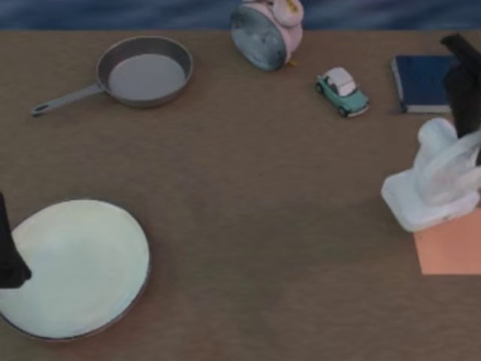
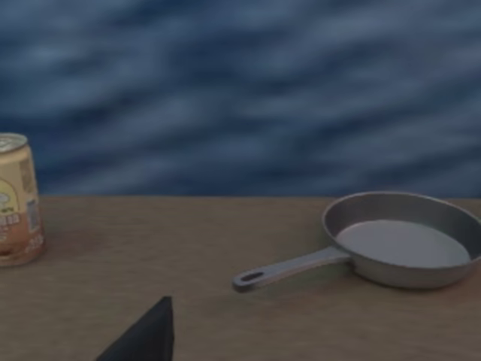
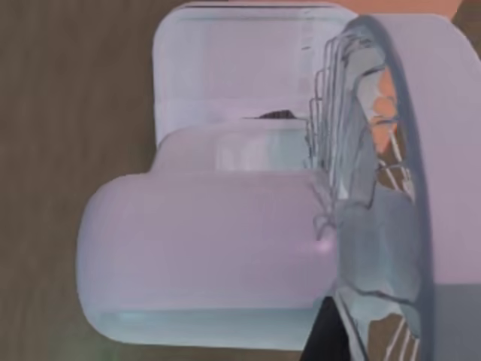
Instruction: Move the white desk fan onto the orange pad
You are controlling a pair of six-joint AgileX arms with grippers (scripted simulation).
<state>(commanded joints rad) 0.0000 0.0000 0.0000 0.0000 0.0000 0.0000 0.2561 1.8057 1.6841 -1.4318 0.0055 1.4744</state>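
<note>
The white desk fan (image 1: 432, 184) is at the table's right side, and its base covers the far-left corner of the orange pad (image 1: 455, 252). My right gripper (image 1: 467, 139) holds the fan. In the right wrist view the fan's motor housing (image 3: 210, 241) fills the picture, with a strip of the orange pad (image 3: 406, 6) beyond the base. I cannot tell whether the fan rests on the table or is lifted. My left gripper (image 1: 9, 259) is parked open at the left edge, holding nothing.
A large white plate (image 1: 75, 267) lies at front left and a grey frying pan (image 1: 146, 71) at back left. A pink alarm clock (image 1: 267, 30), a teal toy car (image 1: 343, 92) and a dark blue book (image 1: 425, 83) line the back. A can (image 2: 16, 199) shows in the left wrist view.
</note>
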